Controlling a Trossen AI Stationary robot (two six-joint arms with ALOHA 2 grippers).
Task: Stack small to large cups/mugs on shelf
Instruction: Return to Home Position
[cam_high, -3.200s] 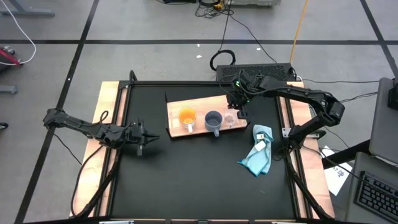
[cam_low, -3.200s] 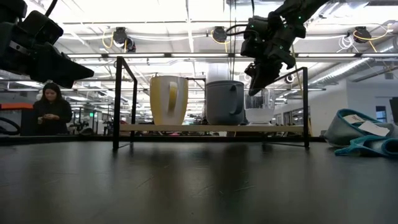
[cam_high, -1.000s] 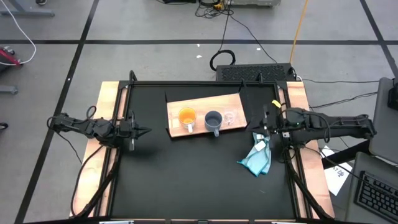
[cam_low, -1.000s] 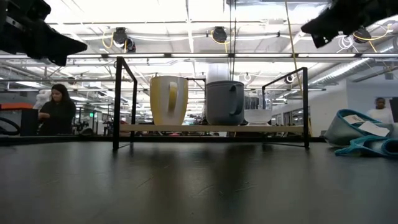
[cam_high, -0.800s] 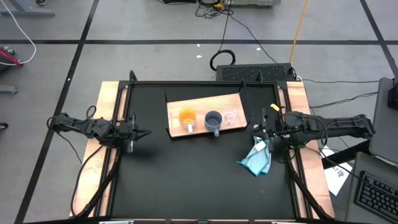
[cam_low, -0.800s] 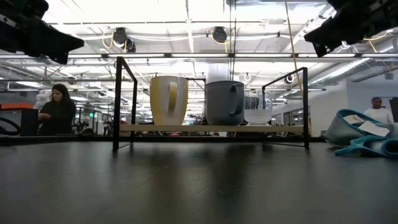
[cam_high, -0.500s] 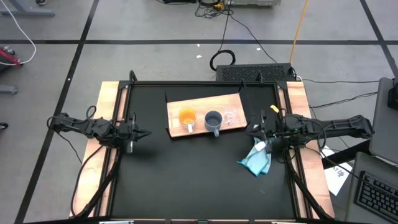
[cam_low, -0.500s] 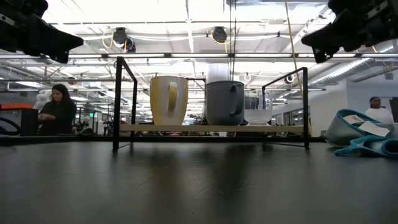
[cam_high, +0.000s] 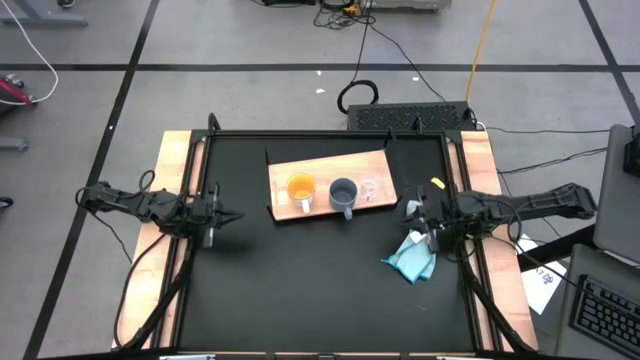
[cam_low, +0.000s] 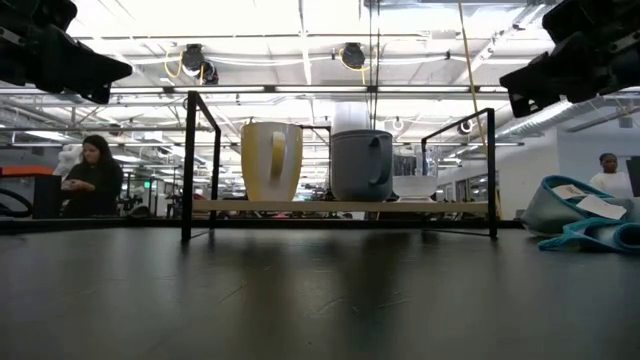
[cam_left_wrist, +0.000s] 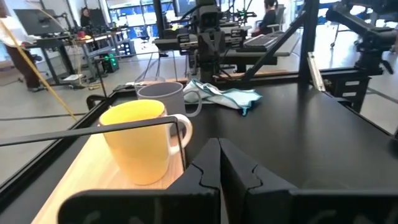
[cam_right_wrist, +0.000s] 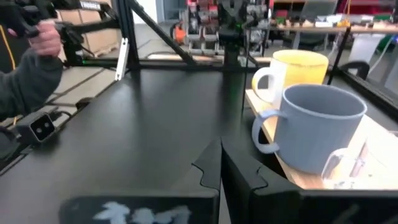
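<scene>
Yellow mug (cam_high: 301, 187), blue-grey mug (cam_high: 343, 192), clear cup (cam_high: 370, 189) in a row on the shelf (cam_high: 330, 163), between the arms; left fingers (cam_left_wrist: 205, 168) and right fingers (cam_right_wrist: 210, 165) both pinched together, empty (right nearer, at the clear-cup end).

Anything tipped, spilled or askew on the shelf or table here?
Nothing stands out. The yellow mug, blue-grey mug and clear cup stand upright in a row on the shelf. The light blue cloth lies crumpled near the right gripper; the left gripper waits at the opposite side.
</scene>
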